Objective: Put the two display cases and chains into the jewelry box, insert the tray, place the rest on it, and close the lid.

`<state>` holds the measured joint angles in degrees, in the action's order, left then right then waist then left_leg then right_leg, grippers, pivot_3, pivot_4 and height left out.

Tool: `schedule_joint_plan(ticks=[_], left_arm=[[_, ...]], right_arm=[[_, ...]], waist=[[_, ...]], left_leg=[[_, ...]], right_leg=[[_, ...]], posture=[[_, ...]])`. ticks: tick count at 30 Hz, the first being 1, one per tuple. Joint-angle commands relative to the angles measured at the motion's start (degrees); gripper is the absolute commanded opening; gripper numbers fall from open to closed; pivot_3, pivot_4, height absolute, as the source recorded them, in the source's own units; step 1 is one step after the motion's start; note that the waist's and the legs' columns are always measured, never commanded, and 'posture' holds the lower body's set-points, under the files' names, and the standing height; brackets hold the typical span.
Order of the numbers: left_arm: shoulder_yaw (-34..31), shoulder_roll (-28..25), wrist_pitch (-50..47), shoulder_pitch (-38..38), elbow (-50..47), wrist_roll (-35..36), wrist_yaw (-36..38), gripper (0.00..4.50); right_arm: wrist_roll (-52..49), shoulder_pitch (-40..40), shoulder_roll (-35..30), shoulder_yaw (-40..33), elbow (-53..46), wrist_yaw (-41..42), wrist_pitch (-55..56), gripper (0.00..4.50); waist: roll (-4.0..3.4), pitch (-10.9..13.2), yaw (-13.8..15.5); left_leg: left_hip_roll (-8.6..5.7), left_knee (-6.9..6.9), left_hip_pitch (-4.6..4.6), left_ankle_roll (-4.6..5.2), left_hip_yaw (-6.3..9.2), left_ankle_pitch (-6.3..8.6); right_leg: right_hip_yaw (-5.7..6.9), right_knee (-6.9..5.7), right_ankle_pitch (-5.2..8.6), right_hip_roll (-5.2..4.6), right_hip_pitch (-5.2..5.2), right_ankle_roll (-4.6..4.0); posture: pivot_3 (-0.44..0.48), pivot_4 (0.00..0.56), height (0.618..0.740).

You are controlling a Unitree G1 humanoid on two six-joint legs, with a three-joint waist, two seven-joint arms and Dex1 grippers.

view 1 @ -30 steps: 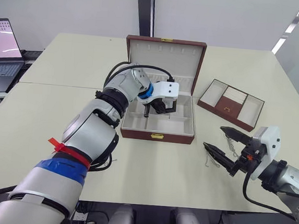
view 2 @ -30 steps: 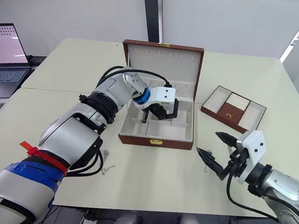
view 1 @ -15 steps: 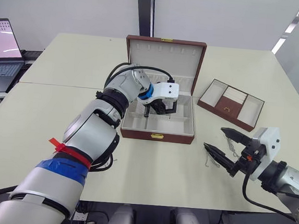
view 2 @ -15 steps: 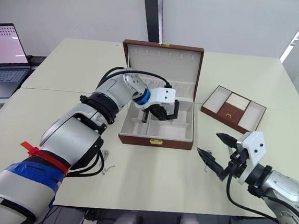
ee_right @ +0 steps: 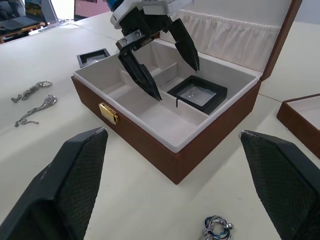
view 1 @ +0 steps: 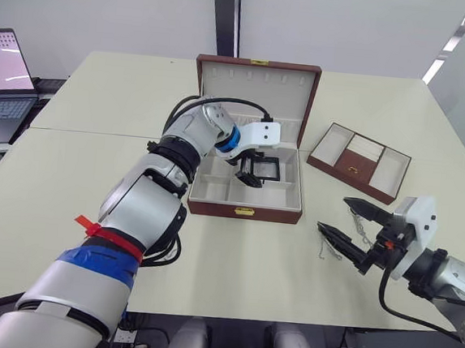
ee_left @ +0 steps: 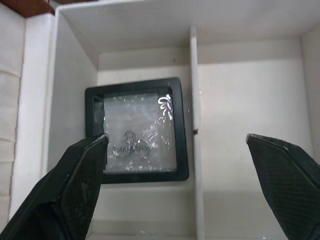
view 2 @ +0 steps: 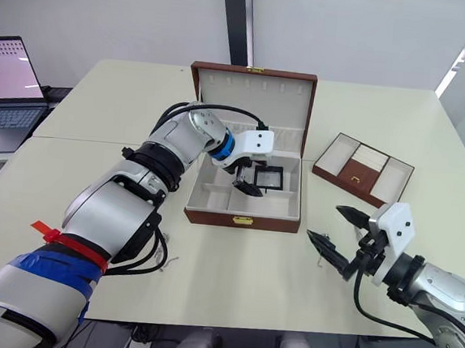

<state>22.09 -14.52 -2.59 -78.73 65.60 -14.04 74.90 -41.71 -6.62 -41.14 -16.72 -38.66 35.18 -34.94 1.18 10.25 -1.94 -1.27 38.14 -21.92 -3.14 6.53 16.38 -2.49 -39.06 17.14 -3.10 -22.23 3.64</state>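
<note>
The jewelry box (view 1: 244, 212) stands open at mid-table, its lid (view 1: 256, 86) upright behind. One display case (view 1: 267, 168) lies flat in a rear compartment, beside a divider. My left gripper (view 1: 249, 171) hangs open just above it, touching nothing. The wrist view shows the display case (ee_left: 137, 131) below the spread fingers. Another display case (ee_right: 93, 57) sits on the table left of the box, with two chains (ee_right: 32, 90) near it. The tray (view 1: 350, 180) rests right of the box. My right gripper (view 1: 332, 213) is open and empty, low over the table's front right.
Two chains lie on the table under the right gripper. A laptop (view 1: 0, 80) sits on a side desk at far left. Open tabletop stretches in front of the box.
My left gripper has opened and let go of the display case, which now lies flat in the box. The right arm has stayed still.
</note>
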Motion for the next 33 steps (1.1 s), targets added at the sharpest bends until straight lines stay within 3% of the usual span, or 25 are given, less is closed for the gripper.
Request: schedule_joint_plan(ticks=[1,7,11,15,20,27,30,33], left_arm=[[-4.8,-2.2,-1.9,0.7,-6.2,5.2,4.3,4.49],[-13.1,-11.1,-17.6,12.2,-31.3,16.5,10.3,4.49],[-18.4,-19.5,-27.6,23.4,-48.9,21.6,8.2,4.49],[-28.5,-26.4,-38.4,35.0,-61.9,29.6,4.5,4.49],[-39.3,-32.5,-40.6,49.6,-68.7,31.7,-3.4,4.49],[-54.7,-33.4,-41.3,66.2,-74.7,33.6,-14.7,4.49],[-59.8,-33.7,-32.9,76.7,-69.3,29.0,-18.2,4.49],[-63.1,-32.1,-27.2,80.9,-65.4,28.6,-22.7,4.49]], right_arm=[[-0.8,0.2,-0.9,-3.0,1.0,2.4,1.6,4.50],[0.6,-1.6,-2.2,-6.9,8.3,7.6,4.0,4.50],[3.3,-2.3,-4.2,-8.8,15.5,11.3,6.7,4.50],[6.3,-0.6,-5.8,-9.1,24.1,14.0,9.2,4.50],[8.3,3.3,-5.9,-8.4,32.3,15.3,10.8,4.50],[11.3,7.7,-5.2,-7.4,42.5,16.7,14.8,4.50],[12.2,8.9,-4.4,-7.0,44.9,16.8,16.1,4.50],[12.9,9.1,-4.0,-6.8,46.5,16.8,17.5,4.50]], waist=[[-0.02,0.0,-0.1],[-0.05,0.0,-1.0],[-0.08,0.0,-1.4],[-0.09,0.0,-1.3],[-0.12,-0.1,-1.0],[-0.12,-0.1,-0.4],[-0.22,-0.1,-0.3],[-0.22,-0.1,-0.2]], left_leg=[[0.00,0.00,0.01,0.00,0.00,0.00],[0.05,-0.03,0.06,0.00,0.01,-0.01],[0.08,-0.06,0.09,0.00,-0.01,-0.01],[0.09,-0.04,0.09,-0.01,0.00,-0.01],[0.11,-0.04,0.14,-0.01,-0.01,-0.01],[0.13,-0.07,0.17,0.00,-0.06,0.00],[0.12,-0.09,0.22,0.00,-0.15,0.00],[0.20,-0.20,0.28,0.00,-0.17,0.00]], right_leg=[[0.00,0.00,0.00,0.00,0.00,0.00],[-0.01,-0.04,0.00,0.01,0.00,0.00],[-0.06,-0.03,0.00,0.02,0.00,-0.01],[-0.04,-0.04,0.00,0.00,0.02,-0.01],[-0.04,-0.03,0.00,-0.01,0.05,-0.01],[-0.06,0.00,0.00,-0.04,0.06,-0.02],[-0.15,0.01,0.00,-0.08,0.06,-0.02],[-0.13,0.03,0.00,-0.04,0.05,-0.03]], posture=[[0.000,0.150,0.740],[0.000,0.150,0.740],[0.000,0.150,0.740],[0.000,0.150,0.740],[0.000,0.150,0.740],[0.000,0.150,0.740],[0.000,0.150,0.740],[0.000,0.150,0.740]])
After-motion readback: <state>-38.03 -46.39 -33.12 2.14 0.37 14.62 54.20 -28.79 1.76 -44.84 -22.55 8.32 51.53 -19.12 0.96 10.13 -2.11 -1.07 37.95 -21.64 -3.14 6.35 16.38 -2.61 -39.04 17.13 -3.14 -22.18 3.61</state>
